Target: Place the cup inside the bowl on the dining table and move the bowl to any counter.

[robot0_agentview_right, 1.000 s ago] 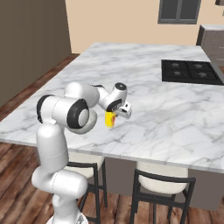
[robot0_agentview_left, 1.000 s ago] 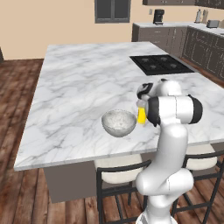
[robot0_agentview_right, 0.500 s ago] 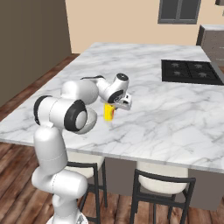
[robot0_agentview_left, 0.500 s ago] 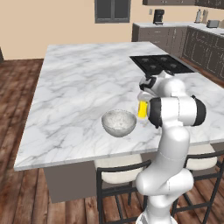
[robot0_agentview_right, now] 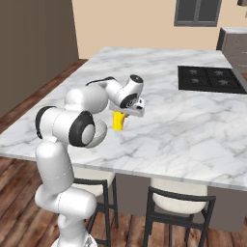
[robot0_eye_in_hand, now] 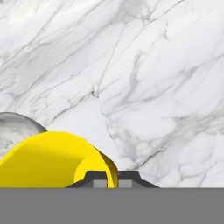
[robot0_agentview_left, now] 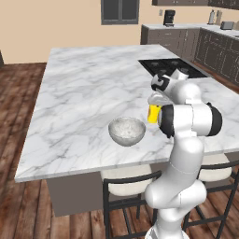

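Note:
My gripper (robot0_agentview_left: 154,106) is shut on the rim of the small yellow cup (robot0_agentview_left: 153,114), which hangs just above the dining table (robot0_agentview_left: 84,93). The speckled grey-white bowl (robot0_agentview_left: 126,131) stands empty on the marble, a short way left of the cup and nearer the front edge. In the right base view the cup (robot0_agentview_right: 118,121) hangs under the gripper (robot0_agentview_right: 121,115) and my arm hides part of the bowl. In the hand view the cup (robot0_eye_in_hand: 48,162) sits between the fingertips (robot0_eye_in_hand: 100,181), with the bowl's rim (robot0_eye_in_hand: 13,129) at the left edge.
A black cooktop (robot0_agentview_left: 170,67) is set into the table behind my arm. Stools (robot0_agentview_left: 126,186) stand under the table's front edge. A counter over dark cabinets (robot0_agentview_left: 186,37) runs along the back right, with a coffee maker (robot0_agentview_left: 169,17) on it.
The gripper has lifted the cup a little higher above the marble. The bowl has stayed where it was.

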